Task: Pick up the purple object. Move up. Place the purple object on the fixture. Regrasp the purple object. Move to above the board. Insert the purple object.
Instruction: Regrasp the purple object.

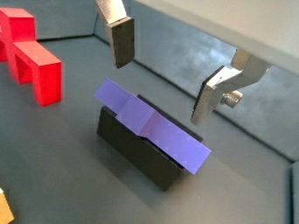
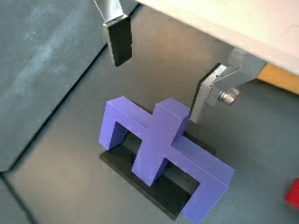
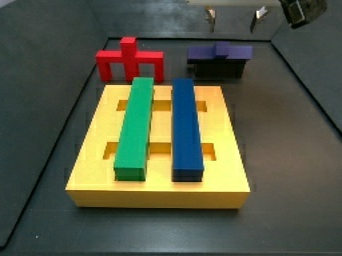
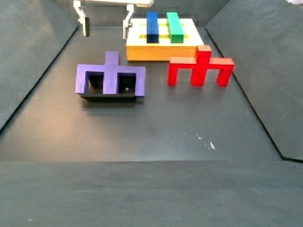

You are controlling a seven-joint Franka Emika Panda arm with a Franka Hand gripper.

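Note:
The purple object [image 1: 152, 122] [image 2: 158, 144] rests on the black fixture [image 1: 138, 150] [image 2: 138, 175], with nothing gripping it. In both side views the purple object [image 3: 218, 52] [image 4: 110, 78] sits on the fixture [image 3: 214, 69] [image 4: 112, 97], apart from the yellow board [image 3: 94, 150] [image 4: 148, 53]. My gripper [image 1: 160, 92] [image 2: 156, 90] hangs open above the piece, its silver fingers [image 1: 121, 42] spread wide with nothing between them. In both side views the gripper [image 3: 234, 15] [image 4: 104, 27] is well above the purple object.
A red piece of like shape [image 3: 130, 62] [image 4: 199, 68] [image 1: 33, 61] stands on the floor beside the fixture. A green bar [image 3: 135, 125] and a dark-blue bar [image 3: 186, 125] lie across the board's slots. Grey walls enclose the floor.

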